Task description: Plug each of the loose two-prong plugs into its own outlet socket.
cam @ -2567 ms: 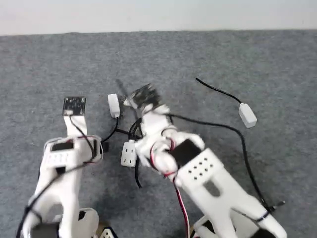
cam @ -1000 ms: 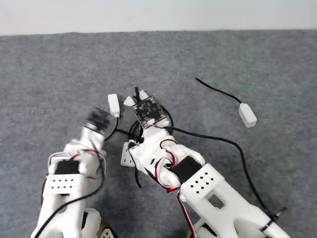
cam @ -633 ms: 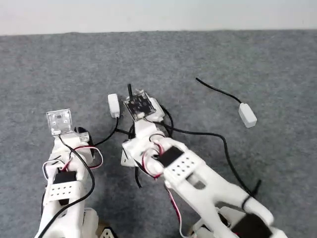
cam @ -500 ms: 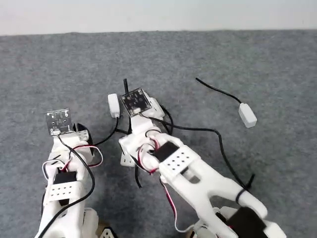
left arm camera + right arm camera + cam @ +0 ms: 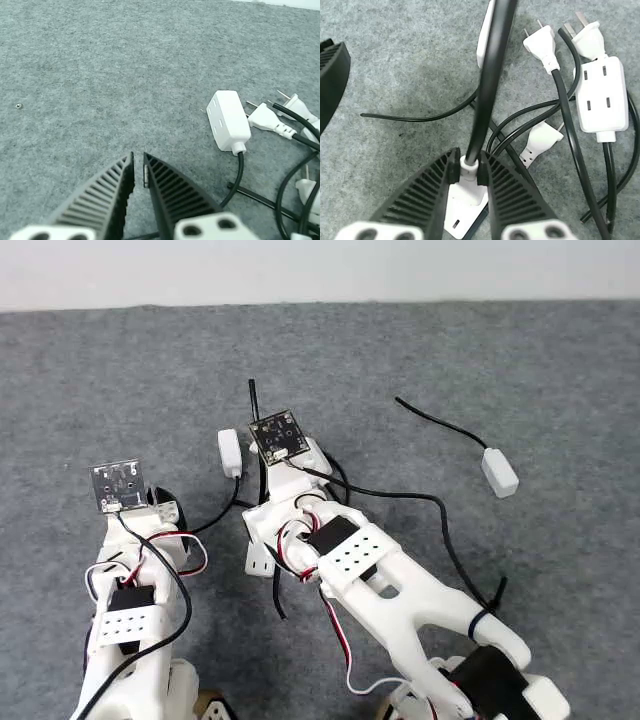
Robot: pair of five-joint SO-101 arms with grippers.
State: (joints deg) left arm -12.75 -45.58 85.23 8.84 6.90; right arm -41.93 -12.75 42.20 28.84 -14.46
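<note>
Grey felt covers the table (image 5: 560, 360). Near its middle, the right gripper (image 5: 467, 172) is clenched on a white connector (image 5: 465, 215) at its stiff cord neck. The left gripper (image 5: 138, 172) is pinched together on nothing. Loose plugs (image 5: 542, 42) nearby look light and skiddy; pinch their bodies, not their prongs.

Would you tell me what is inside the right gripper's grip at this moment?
A white connector is clamped by the right gripper at the neck, where its black cable comes out. The gripper covers the connector's sides, so I cannot tell whether it has prongs or slots.
</note>
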